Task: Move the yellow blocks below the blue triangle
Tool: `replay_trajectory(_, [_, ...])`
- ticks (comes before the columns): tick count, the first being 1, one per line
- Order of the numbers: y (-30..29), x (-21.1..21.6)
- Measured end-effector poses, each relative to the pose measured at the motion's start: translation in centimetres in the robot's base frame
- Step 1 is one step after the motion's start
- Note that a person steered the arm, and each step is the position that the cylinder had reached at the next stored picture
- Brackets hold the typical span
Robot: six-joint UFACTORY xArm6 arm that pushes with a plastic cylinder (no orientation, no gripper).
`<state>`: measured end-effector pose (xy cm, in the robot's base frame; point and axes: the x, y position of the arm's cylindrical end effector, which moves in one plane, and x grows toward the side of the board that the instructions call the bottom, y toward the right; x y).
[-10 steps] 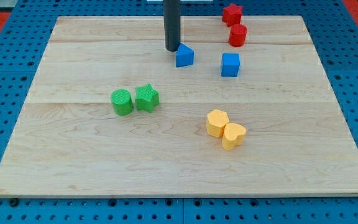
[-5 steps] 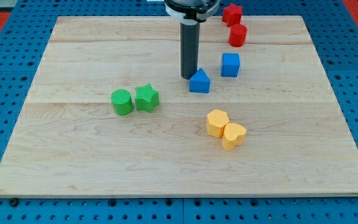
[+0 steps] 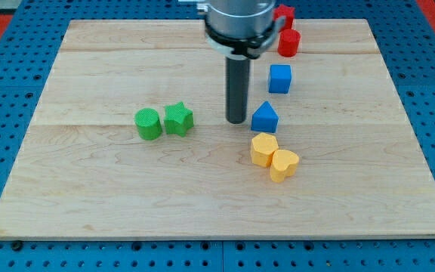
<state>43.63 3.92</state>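
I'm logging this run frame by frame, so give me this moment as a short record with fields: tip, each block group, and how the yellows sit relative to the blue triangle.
tip: my tip just left of the blue triangle
yellow blocks: two, touching, directly below the triangle
blue cube: above the triangle
green blocks: cylinder and star, left of the tip
red blocks: two at the view's top
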Motion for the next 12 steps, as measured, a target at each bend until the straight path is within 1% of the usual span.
replay_trajectory(1, [2.6,0.2])
replay_trajectory(2, [1.2,0.2])
replay_trajectory(3, [-5.9,0.7])
replay_trajectory(4, [-4.1,3.8])
replay_trajectory(5, [-3.0,5.0])
replay_trajectory(7, [2.4,6.1])
replay_trajectory(8, [3.5,6.1])
replay_trajectory(9, [3.3,6.9])
replay_trajectory(10, [5.9,9.7])
replay_trajectory(11, [5.8,10.8])
replay_trajectory(12, [0.9,10.7])
